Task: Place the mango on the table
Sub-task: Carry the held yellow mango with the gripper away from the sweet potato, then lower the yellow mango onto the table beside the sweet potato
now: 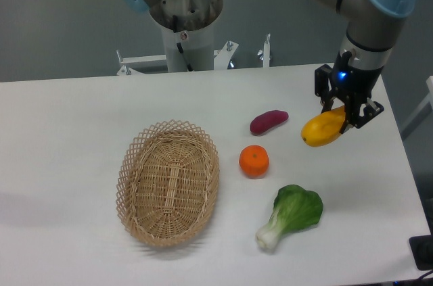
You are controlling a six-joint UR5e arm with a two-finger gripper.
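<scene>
Gripper (344, 111) sits at the end of the arm over the right side of the table (81, 137), its two dark fingers closed around the upper end of the mango (323, 130), which it holds tilted, the free yellow end hanging down and to the left of the fingers. Whether the fruit's lower end touches the white tabletop or hangs just above it cannot be told from this view. To the left of the gripper, near the mango's low end, lies a purple sweet potato (268, 122). Further left and lower down from the gripper sits a round orange (254, 161), apart from both the sweet potato and the mango. Below the gripper, toward the front edge of the table, lies a bok choy (291, 214) with its green leaves pointing up toward the gripper and its pale stem end pointing away. Well off to the left of the gripper rests an oval wicker basket (168, 182)
</scene>
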